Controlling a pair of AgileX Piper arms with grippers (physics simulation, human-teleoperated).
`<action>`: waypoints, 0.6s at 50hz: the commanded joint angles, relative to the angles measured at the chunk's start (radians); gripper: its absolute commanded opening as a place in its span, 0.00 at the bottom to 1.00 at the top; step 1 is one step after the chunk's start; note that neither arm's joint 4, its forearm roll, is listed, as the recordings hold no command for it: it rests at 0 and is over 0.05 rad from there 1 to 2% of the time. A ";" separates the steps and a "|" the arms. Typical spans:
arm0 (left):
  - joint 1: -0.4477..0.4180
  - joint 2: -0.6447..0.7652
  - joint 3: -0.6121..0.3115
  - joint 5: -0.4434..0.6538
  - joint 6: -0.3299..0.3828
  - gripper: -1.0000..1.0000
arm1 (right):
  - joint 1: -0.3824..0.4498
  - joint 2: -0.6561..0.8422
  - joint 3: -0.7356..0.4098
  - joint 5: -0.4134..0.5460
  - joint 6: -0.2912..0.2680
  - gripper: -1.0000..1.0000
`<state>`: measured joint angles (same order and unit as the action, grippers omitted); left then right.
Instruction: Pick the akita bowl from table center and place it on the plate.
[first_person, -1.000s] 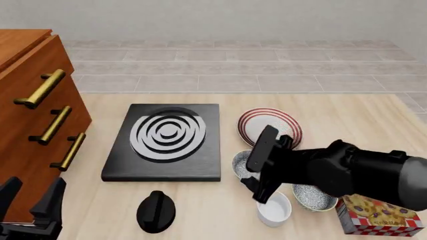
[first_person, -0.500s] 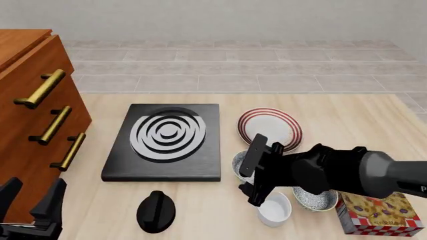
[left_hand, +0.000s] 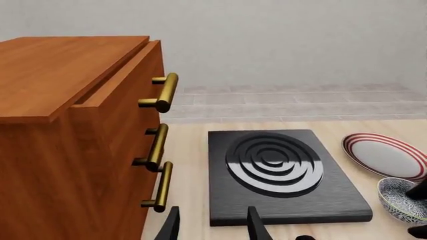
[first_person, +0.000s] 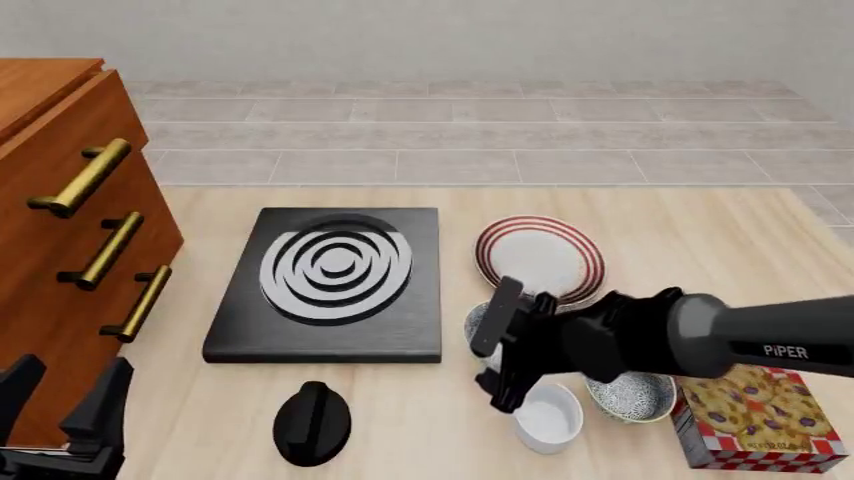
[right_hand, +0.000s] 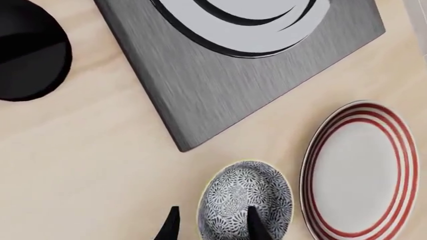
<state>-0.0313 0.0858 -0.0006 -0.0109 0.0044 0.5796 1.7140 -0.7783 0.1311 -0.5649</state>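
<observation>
Bowl (right_hand: 245, 202): small, deep, grey-and-white speckled inside with a pale rim; sits on the worktop (first_person: 694, 240) just in front of the plate (first_person: 539, 256) and just off the stove's (first_person: 334, 284) near right corner. In the front view only a sliver of it (first_person: 477, 323) shows, the rest hidden behind the right arm. Right end effector (right_hand: 211, 223): released, fingers spread, one dark fingertip (right_hand: 252, 222) over the bowl's speckled inside and the other outside the rim above bare wood, so the rim lies between them (contact with the bowl cannot be judged); seen in the front view (first_person: 499, 350) as a dark wrist reaching in from the right, low over the bowl. Plate: round, shallow, white centre, dark-red rings, nothing on it, beside the stove on the right. Stove: black square slab with white spiral rings. Black knob (first_person: 311, 422): near the front edge, ahead of the stove. White bowl (first_person: 550, 418): plain, just in front of the right wrist. Second speckled bowl (first_person: 630, 396): wider, partly covered by the arm. Patterned red box (first_person: 758, 418): at the far right front. Wooden drawer cabinet (first_person: 74, 250): brass handles, at the left. Left end effector (first_person: 64, 408): released, fingers apart, holding nothing, low at the left front corner beside the cabinet.
</observation>
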 joint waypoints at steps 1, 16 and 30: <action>0.000 0.000 0.000 0.001 -0.001 1.00 | 0.004 0.043 0.000 -0.021 0.011 1.00; 0.001 -0.004 0.000 0.004 0.000 1.00 | 0.005 0.072 0.009 -0.049 0.020 1.00; 0.000 -0.003 0.000 0.004 0.003 1.00 | 0.031 0.044 0.033 -0.073 0.001 0.00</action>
<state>-0.0304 0.0827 -0.0008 -0.0065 0.0053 0.5970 1.7622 -0.7643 0.0693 -0.5504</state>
